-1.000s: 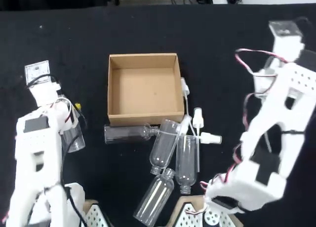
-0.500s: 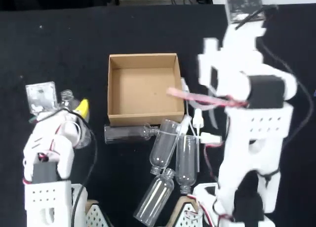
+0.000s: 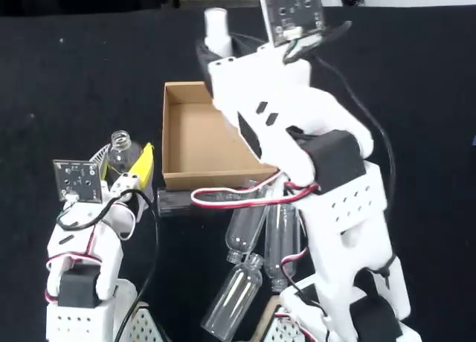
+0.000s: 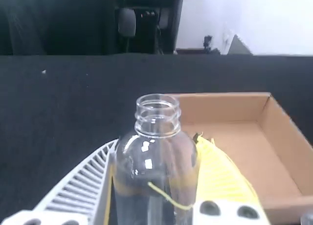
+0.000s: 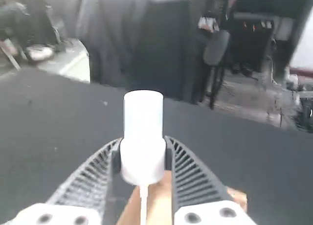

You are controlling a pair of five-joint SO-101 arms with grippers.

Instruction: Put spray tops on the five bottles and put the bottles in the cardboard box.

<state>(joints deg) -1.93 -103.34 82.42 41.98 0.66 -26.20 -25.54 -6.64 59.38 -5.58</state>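
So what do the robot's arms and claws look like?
The left arm and the right arm are chunky white plastic with black motor blocks and hole-dotted panels. Red-and-white cables loop off the right one; a black cable trails off the left. The left gripper has one yellow finger and one white finger; the right gripper has two dark ribbed fingers.

High view down over table (image 3: 74, 67), wrist views close behind own jaws, high and left wrist sharing cardboard box (image 3: 195, 143)

Your right arm (image 3: 297, 141) hides the cardboard box's (image 3: 190, 145) right wall; the bottle's (image 4: 155, 156) base and spray top's (image 5: 143, 146) tube run off-frame.
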